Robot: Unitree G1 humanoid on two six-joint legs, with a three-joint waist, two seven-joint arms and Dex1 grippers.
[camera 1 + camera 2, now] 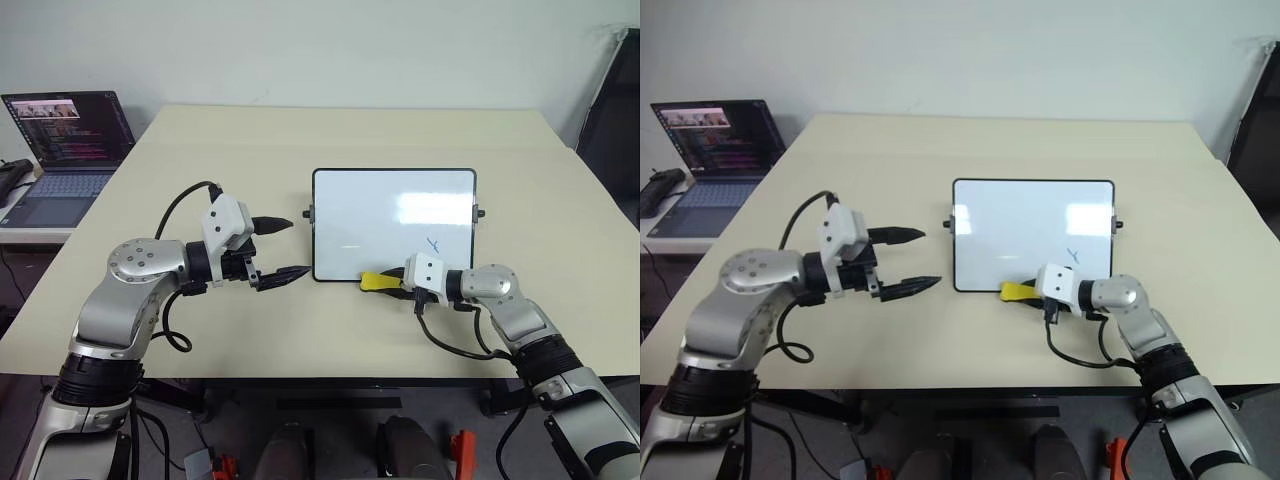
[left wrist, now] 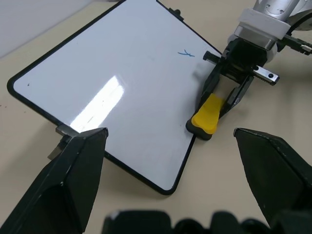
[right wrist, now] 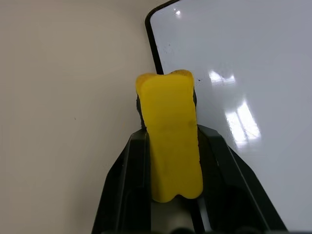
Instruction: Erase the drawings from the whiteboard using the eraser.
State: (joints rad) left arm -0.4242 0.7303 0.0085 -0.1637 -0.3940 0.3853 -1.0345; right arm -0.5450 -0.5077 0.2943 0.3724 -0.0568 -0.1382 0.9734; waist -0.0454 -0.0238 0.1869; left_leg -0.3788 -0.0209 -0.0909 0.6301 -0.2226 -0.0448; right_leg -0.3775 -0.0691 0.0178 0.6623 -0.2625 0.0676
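The whiteboard (image 1: 390, 215) lies flat in the middle of the table. A single small blue drawing (image 1: 433, 243) sits near its front right part. My right gripper (image 1: 392, 284) is shut on the yellow eraser (image 1: 376, 282), whose dark underside faces down. The eraser's tip (image 3: 165, 83) is over the board's near frame, to the left of the scribble. My left gripper (image 1: 300, 247) hovers open and empty just off the board's left short side, fingers pointing toward it.
An open laptop (image 1: 70, 140) stands on a side desk at the far left. A dark flat panel is off the table's right rim. The beige table (image 1: 300, 140) extends well beyond the board.
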